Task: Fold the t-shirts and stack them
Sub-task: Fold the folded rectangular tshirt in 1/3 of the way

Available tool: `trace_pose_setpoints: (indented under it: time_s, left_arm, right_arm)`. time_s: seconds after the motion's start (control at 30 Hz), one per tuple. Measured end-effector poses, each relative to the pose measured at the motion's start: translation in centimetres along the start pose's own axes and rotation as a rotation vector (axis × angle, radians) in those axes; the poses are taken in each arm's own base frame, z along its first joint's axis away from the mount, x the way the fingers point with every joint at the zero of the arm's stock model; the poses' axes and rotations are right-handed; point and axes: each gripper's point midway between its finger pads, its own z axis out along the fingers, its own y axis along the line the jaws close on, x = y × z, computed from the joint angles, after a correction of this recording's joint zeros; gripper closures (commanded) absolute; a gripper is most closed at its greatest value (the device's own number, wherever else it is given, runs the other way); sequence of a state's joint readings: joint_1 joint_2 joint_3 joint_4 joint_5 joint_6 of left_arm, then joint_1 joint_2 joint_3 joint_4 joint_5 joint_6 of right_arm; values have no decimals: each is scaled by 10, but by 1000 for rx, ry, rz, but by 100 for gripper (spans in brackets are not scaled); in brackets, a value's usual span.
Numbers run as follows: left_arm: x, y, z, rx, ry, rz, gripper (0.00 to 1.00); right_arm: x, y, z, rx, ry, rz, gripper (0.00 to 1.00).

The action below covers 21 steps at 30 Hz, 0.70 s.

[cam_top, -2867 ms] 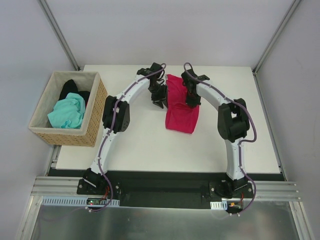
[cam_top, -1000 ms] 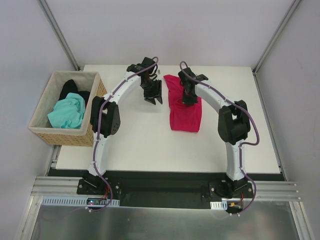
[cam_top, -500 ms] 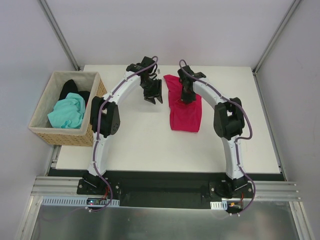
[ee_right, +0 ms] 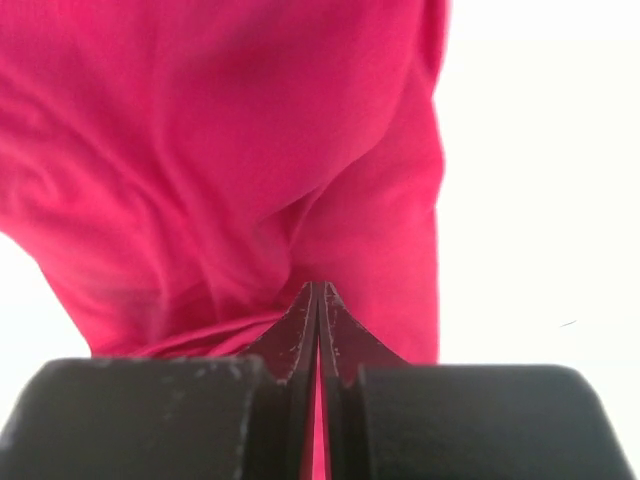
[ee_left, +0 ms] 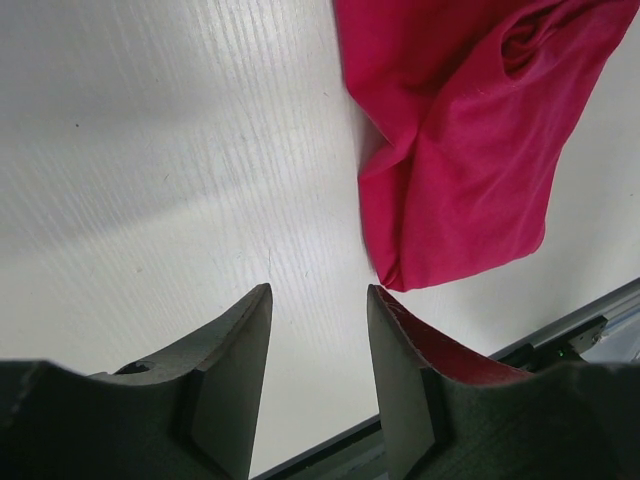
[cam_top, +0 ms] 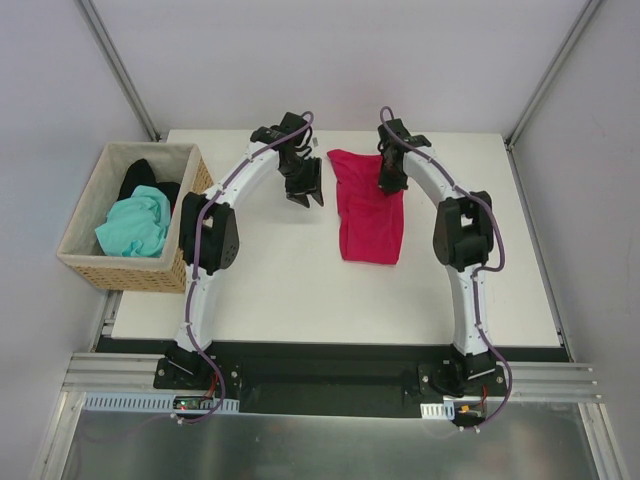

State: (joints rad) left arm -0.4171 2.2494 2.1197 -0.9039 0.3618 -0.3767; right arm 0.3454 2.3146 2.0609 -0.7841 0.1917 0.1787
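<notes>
- A flat white table seen from above, with two white robot arms curving up from its near edge toward the far side
- A soft, bright crimson t-shirt lies on the table right of centre as a long, rumpled, partly folded strip running from the far side toward the near side; its far end spreads wider than its near end
- The right gripper, black and two-fingered, sits at the far right edge of the crimson t-shirt; in its wrist view the right gripper has its fingers pressed together, tips against the cloth; creases in the crimson t-shirt draw in toward the tips, so it pinches a small bit of the fabric
- The left gripper, also black, hangs over bare table just beside the left edge of the crimson t-shirt, apart from it; in its wrist view the left gripper has its jaws partly spread with only white tabletop between them; the folded edge of the crimson t-shirt lies just beyond the fingertips and to one side
- A tan woven wicker basket, rectangular and open-topped, stands at the table's left edge, well apart from both grippers
- Inside the basket a crumpled mint-green t-shirt fills the near part; a black t-shirt lies bunched behind it at the far end, partly under it
</notes>
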Motion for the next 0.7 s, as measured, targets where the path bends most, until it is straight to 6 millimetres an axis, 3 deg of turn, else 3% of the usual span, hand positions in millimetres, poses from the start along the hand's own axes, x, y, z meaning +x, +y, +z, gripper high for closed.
trace_pose_setpoints:
  time_s: [0.03, 0.23, 0.53, 0.7]
  left_arm:
    - [0, 0, 0, 1, 0, 0, 58]
    - [2, -5, -1, 31, 13, -1, 55]
    - [14, -24, 3, 82, 49, 23, 51]
    - [37, -37, 20, 90, 102, 55, 51]
  right_arm:
    - [-4, -3, 0, -1, -5, 5, 98]
    - [-18, -21, -11, 9, -36, 29, 63]
    - [3, -38, -78, -19, -85, 96, 62]
    - [40, -48, -82, -22, -31, 154, 62]
